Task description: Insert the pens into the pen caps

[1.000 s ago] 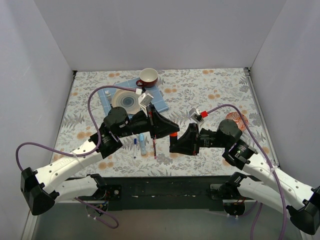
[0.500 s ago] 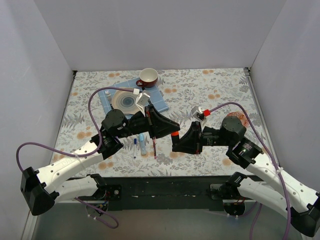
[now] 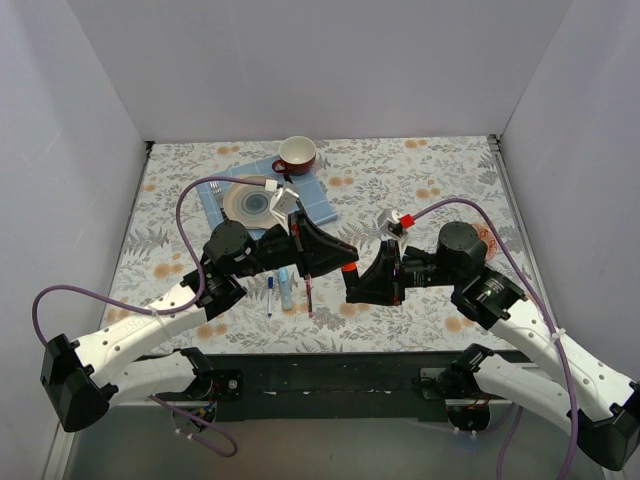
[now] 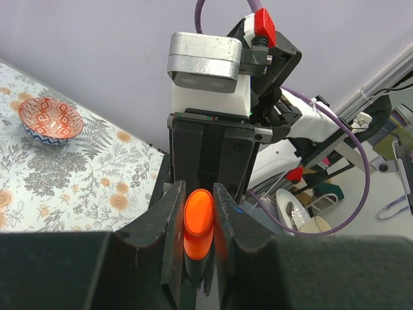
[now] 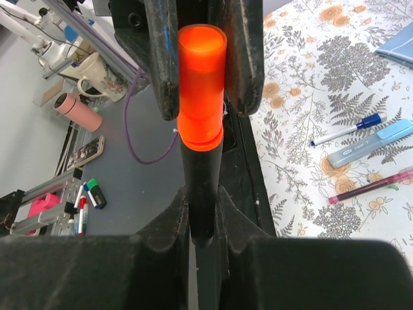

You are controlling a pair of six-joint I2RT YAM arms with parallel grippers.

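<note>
Right wrist: R pincer [image 5: 201, 201] tight on blk highlighter [image 5: 201, 169], L pincer [image 5: 201, 106] tight on orange cap [image 5: 201, 64].

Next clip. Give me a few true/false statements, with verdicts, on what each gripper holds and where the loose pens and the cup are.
1. The left gripper is shut on the orange cap. True.
2. The right gripper holds the maroon pen. False: it grips the black highlighter; the maroon pen lies on the table.
3. The white-and-blue pen and the light-blue marker lie side by side on the table. True.
4. The cup stands at the table's near edge by the arm bases. False: it stands at the far side, near the plate.
</note>
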